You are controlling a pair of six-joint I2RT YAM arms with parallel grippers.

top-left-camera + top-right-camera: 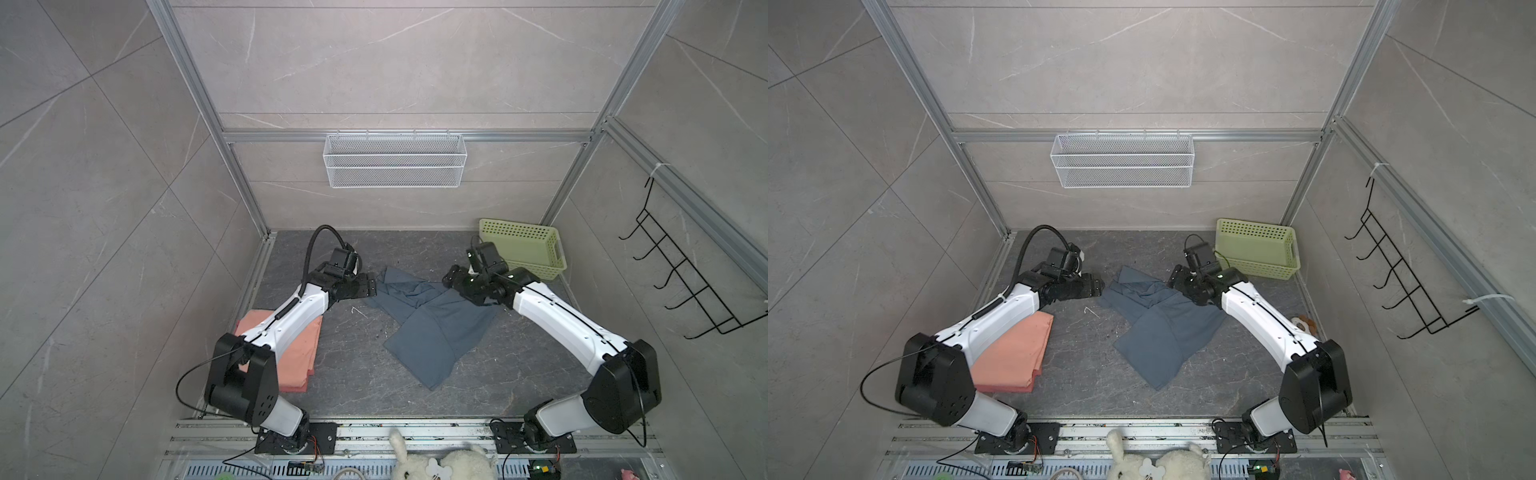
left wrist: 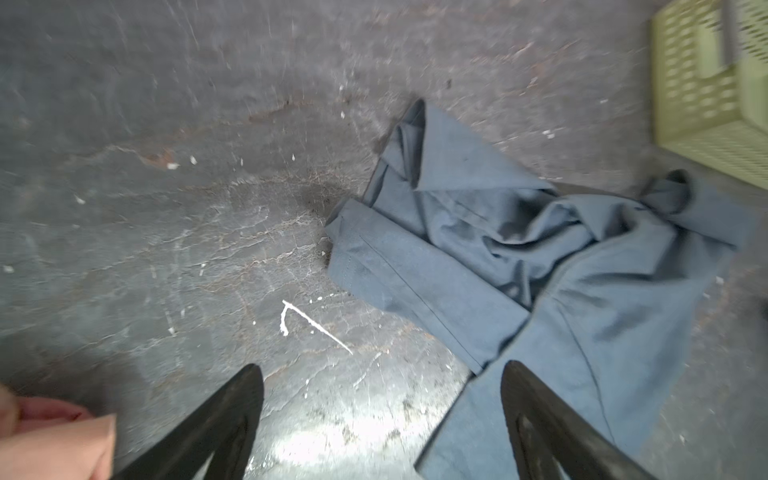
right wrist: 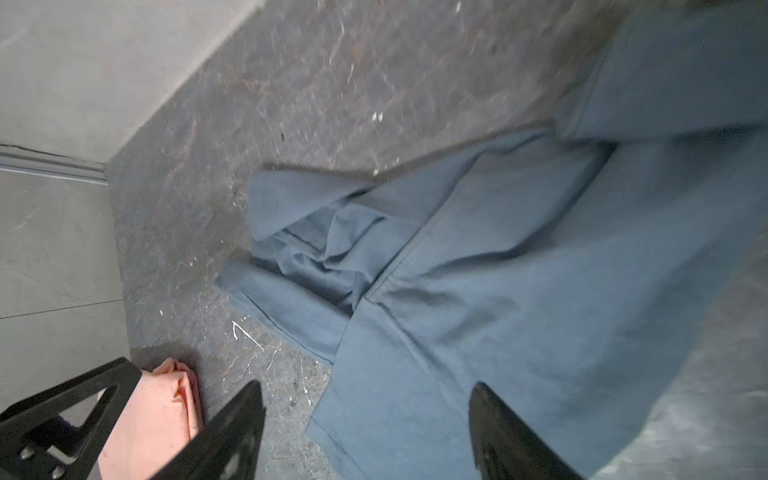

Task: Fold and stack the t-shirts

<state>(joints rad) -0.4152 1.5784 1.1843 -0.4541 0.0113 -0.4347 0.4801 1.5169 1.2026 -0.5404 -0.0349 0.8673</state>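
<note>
Left gripper (image 1: 371,286) (image 1: 1099,286) (image 2: 381,365): jaws spread wide with nothing between them. It hovers well above the table at the left edge of the blue shirt. In the left wrist view one finger (image 2: 536,415) overlaps the cloth and the other is over bare table. Neither touches.
Right gripper (image 1: 446,278) (image 1: 1171,276) (image 3: 365,385): jaws apart, gripping nothing. It is at the shirt's far right edge. In the right wrist view one finger is over the cloth and the other over the table.
Blue shirt (image 1: 432,328) (image 1: 1163,332) (image 2: 540,249) (image 3: 478,270): lies unfolded and crumpled mid-table, between the two grippers. It is bunched and creased at the far end, a hemmed sleeve points left, and the flatter body runs to a corner at the near end.
Pink shirts (image 1: 299,353) (image 1: 1013,357) (image 2: 54,440) (image 3: 153,415): a folded stack at the near left, partly under the left arm and well apart from the blue shirt.
Table (image 1: 357,374) (image 1: 1084,374): dark stone-look surface, scuffed, with white flecks.
Basket (image 1: 523,245) (image 1: 1258,249) (image 2: 706,104): pale green, in the far right corner, just behind the right wrist.
Toy (image 1: 440,461) (image 1: 1154,461): white plush on the near rail, off the table.
Wire tray (image 1: 395,160) (image 1: 1121,160): white mesh, hung on the back wall.
Hook rack (image 1: 681,282) (image 1: 1404,274): black, on the right wall.
</note>
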